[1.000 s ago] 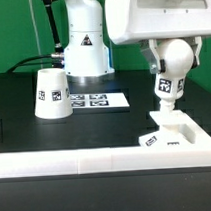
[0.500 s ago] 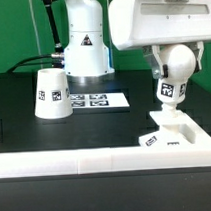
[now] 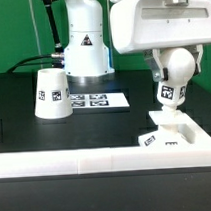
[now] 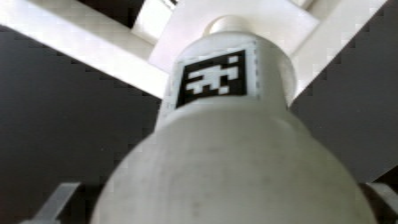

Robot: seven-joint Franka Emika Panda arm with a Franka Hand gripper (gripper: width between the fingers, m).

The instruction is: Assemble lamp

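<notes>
Pinching the bulb (image 3: 170, 87) between its 2 fingers, the gripper (image 3: 173, 62) risks jamming its slightly tilted neck in the base (image 3: 186, 141) socket.

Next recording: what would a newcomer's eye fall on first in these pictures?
On the exterior view's right, the gripper clamps a white rounded plastic bulb bearing a black-and-white tag. The bulb's narrow end points down at the raised socket of the flat square white base. On the exterior view's left, a white truncated-cone shade stands wide end down on the black table, apart from the rest, with the marker board beside it.
</notes>
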